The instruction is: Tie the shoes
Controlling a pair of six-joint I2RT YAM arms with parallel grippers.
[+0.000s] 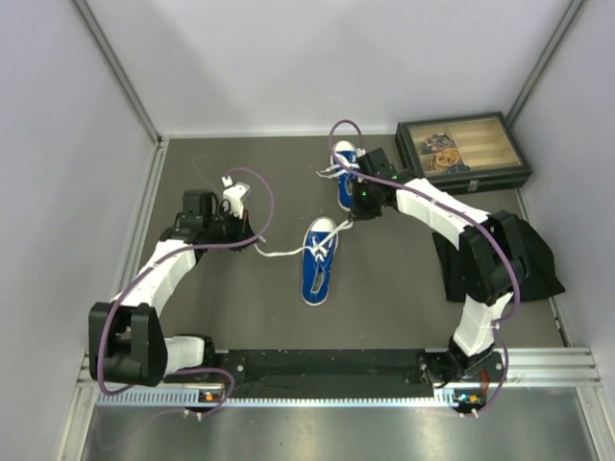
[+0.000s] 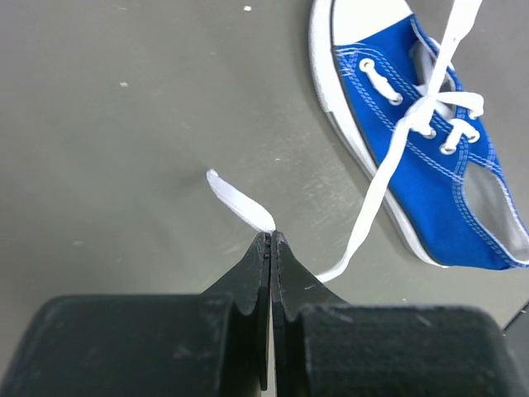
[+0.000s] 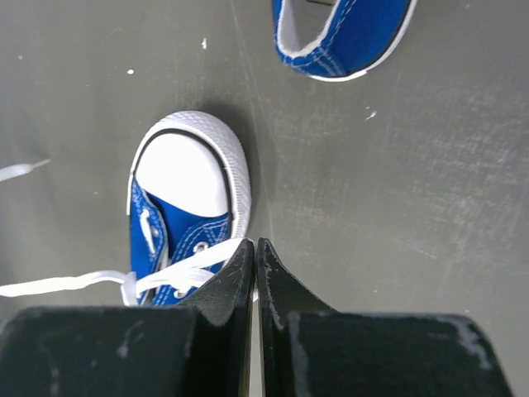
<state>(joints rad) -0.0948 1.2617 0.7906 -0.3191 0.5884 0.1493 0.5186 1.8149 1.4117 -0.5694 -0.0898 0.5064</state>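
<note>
Two small blue shoes with white toe caps lie on the dark mat. The near shoe (image 1: 318, 264) (image 2: 430, 141) (image 3: 186, 207) has loose white laces; the far shoe (image 1: 347, 175) (image 3: 343, 37) lies behind it. My left gripper (image 1: 248, 237) (image 2: 271, 236) is shut on one lace end (image 2: 240, 201), left of the near shoe. The lace (image 1: 281, 254) hangs above the mat back to the eyelets. My right gripper (image 1: 352, 218) (image 3: 254, 242) hovers by the near shoe's toe. It is shut on the other lace (image 3: 186, 266), which enters between its tips.
A dark glass-lidded box (image 1: 462, 154) stands at the back right. A black cloth (image 1: 540, 259) lies beside the right arm. Grey walls enclose the mat on three sides. Purple cables loop off both arms.
</note>
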